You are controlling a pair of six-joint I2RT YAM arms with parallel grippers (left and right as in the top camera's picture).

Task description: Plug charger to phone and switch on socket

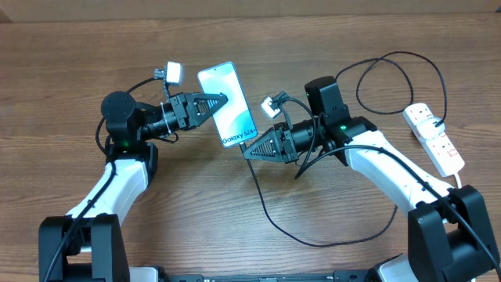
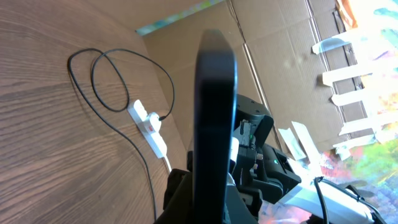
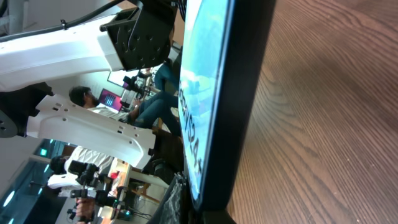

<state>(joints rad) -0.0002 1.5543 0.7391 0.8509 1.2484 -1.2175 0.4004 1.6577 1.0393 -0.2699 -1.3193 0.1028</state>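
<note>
The phone [image 1: 227, 106], with a light blue "Galaxy S24+" screen, is held tilted above the wooden table. My left gripper [image 1: 221, 99] is shut on its left edge; the left wrist view shows the phone edge-on [image 2: 214, 124] between the jaws [image 2: 211, 208]. My right gripper [image 1: 247, 149] is at the phone's lower end, with the phone [image 3: 217, 93] right at its jaws [image 3: 214, 214]. The black charger cable [image 1: 313, 243] comes out of this gripper and loops back to the socket [image 1: 435, 139], a white power strip at the right. The plug tip is hidden.
More cable loops [image 2: 112, 106] lie beside the power strip [image 2: 149, 127] at the far right of the table. The strip's thick white cord [image 1: 458, 182] runs off by my right arm. A cardboard wall [image 2: 280, 56] stands behind the table.
</note>
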